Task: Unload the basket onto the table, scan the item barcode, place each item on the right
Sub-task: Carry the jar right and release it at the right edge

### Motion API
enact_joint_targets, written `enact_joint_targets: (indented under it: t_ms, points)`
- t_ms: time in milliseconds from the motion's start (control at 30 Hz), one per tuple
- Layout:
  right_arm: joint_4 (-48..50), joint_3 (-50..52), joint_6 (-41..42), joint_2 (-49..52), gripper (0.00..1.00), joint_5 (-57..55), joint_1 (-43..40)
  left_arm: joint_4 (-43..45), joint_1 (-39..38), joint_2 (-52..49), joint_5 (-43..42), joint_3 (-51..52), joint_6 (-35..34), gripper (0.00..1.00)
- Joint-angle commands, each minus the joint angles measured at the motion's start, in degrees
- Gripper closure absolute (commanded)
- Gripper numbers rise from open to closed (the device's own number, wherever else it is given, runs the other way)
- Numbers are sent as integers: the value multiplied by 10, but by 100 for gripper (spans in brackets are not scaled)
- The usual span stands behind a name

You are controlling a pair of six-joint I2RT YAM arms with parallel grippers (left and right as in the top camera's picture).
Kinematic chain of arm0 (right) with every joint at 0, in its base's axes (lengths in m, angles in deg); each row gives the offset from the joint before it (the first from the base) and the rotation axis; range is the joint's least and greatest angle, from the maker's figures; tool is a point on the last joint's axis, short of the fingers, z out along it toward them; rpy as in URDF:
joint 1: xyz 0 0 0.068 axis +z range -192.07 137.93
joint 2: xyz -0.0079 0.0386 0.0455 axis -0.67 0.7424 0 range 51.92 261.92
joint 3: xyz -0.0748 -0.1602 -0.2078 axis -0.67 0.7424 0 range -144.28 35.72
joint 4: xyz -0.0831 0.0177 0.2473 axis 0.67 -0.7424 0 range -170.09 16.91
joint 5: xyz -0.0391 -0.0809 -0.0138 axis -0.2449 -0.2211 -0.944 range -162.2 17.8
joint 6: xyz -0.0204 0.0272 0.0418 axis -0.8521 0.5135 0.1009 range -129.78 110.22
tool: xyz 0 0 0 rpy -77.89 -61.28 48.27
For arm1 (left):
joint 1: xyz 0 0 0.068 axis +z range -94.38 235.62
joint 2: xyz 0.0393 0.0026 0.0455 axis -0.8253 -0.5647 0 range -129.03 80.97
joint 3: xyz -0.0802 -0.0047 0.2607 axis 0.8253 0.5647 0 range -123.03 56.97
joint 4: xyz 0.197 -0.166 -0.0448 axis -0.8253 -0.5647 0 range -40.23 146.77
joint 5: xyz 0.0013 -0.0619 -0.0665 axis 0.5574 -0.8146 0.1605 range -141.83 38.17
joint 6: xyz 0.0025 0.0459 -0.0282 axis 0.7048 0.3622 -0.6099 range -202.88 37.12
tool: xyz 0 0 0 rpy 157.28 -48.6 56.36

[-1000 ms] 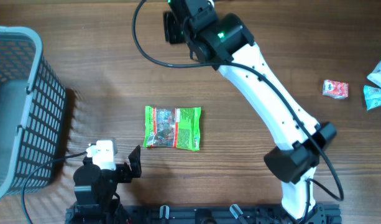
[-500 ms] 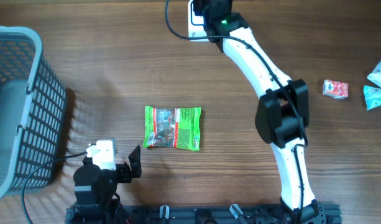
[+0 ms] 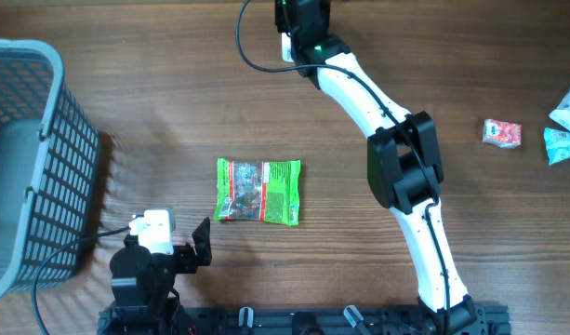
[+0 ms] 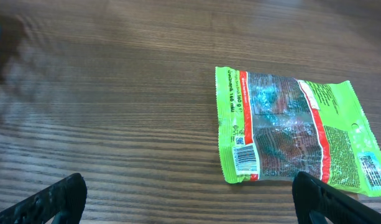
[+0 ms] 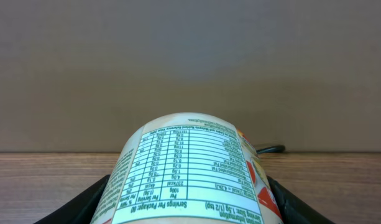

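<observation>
**Right arm is reaching to the far edge with its container**

Nearest me, the left fingers are hanging wide open and empty just above the bench, not having stirred in the last second. Just beyond them the green packet is lying flat exactly where it was. Farther out, the right arm is the one that has been moving. It has swung its elbow inward and stretched toward the far edge, where the right fingers are clamping a labelled container from both sides, held clear of the bench. I judge this is the item being carried off for scanning, though I am seeing no scanner for certain, only a dark cable beyond it.

As for writing, the packet is showing a barcode at its near corner and what looks like "160 g" along its edge. The container is presenting a nutrition table upside down, with "Servings Per Package" legible. Its own barcode is not facing the camera.
</observation>
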Motion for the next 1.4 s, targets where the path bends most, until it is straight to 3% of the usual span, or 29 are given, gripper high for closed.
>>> enact_joint_targets:
  t_ms: [0,233,333,433,600,867,1033,1133,1367]
  points:
    - [-49,-9,11,-59,49,-9,-7,2,2,2,1,1,1,0]
    - [-316,-9,53,-221,52,-77,-76,2,2,2,1,1,1,0]
    - [-458,-9,134,-276,52,-65,-172,2,2,2,1,1,1,0]
    - [-547,-8,150,-282,52,26,-276,1,2,2,1,1,1,0]
    - [-573,33,157,-237,51,129,-408,1,2,2,1,1,1,0]
    - [-579,45,146,-101,50,182,-503,2,2,2,1,1,1,0]
    - [-585,45,146,-66,40,182,-538,2,2,2,1,1,1,0]
    - [-593,34,123,-69,0,181,-554,1,2,2,1,1,1,0]
    - [-698,-128,90,-147,0,207,-538,2,2,2,1,1,1,0]
